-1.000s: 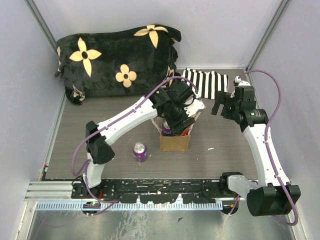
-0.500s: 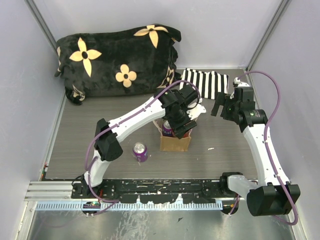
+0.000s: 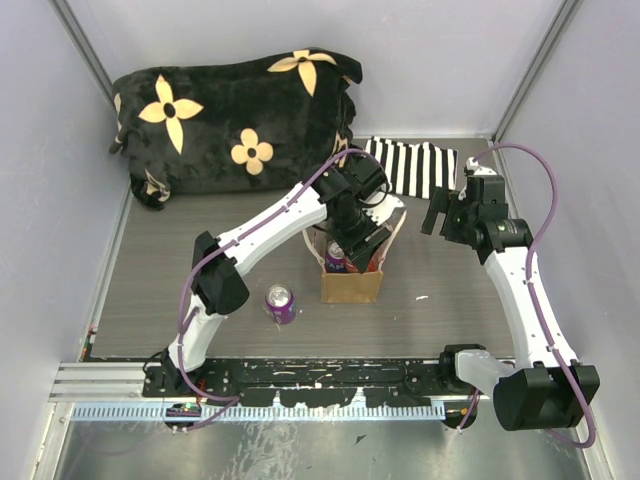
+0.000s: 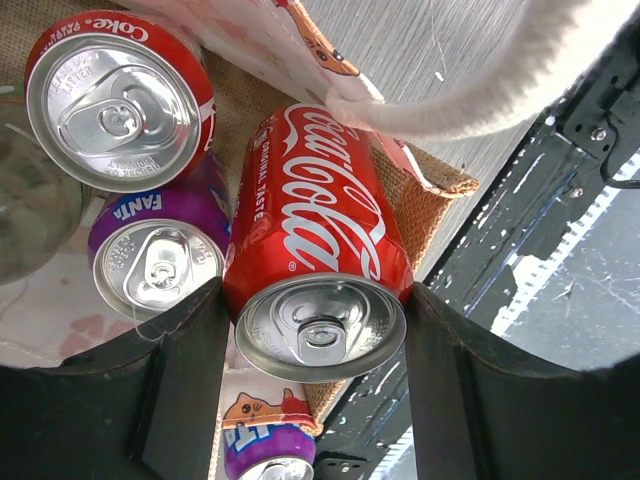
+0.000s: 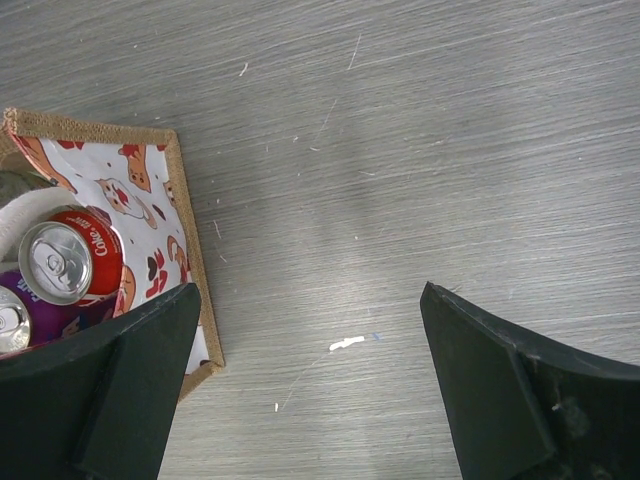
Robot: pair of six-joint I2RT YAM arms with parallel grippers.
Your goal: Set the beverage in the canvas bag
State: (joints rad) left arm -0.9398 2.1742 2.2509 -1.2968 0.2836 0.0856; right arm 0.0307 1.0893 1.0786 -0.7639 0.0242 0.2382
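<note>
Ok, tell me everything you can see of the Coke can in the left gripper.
The Coke can is red with white script and a silver top, unopened. The left gripper is shut on it, fingers at its sides. It sits at the bag's mouth, beside a second Coke and a Fanta inside; a cream handle crosses its far end.

The cola can (image 4: 315,250) is glossy red painted metal with a bare, brushed-looking lid (image 4: 320,330). The canvas bag (image 4: 430,195) is a coarse, rough weave at the rim with smoother printed cloth inside, and its handle (image 4: 480,85) is soft cream webbing. The tabletop (image 5: 420,140) is matt grey wood grain, a bit scuffed. The left gripper (image 4: 312,345) fingers (image 4: 185,385) are matt black, probably plastic.
</note>
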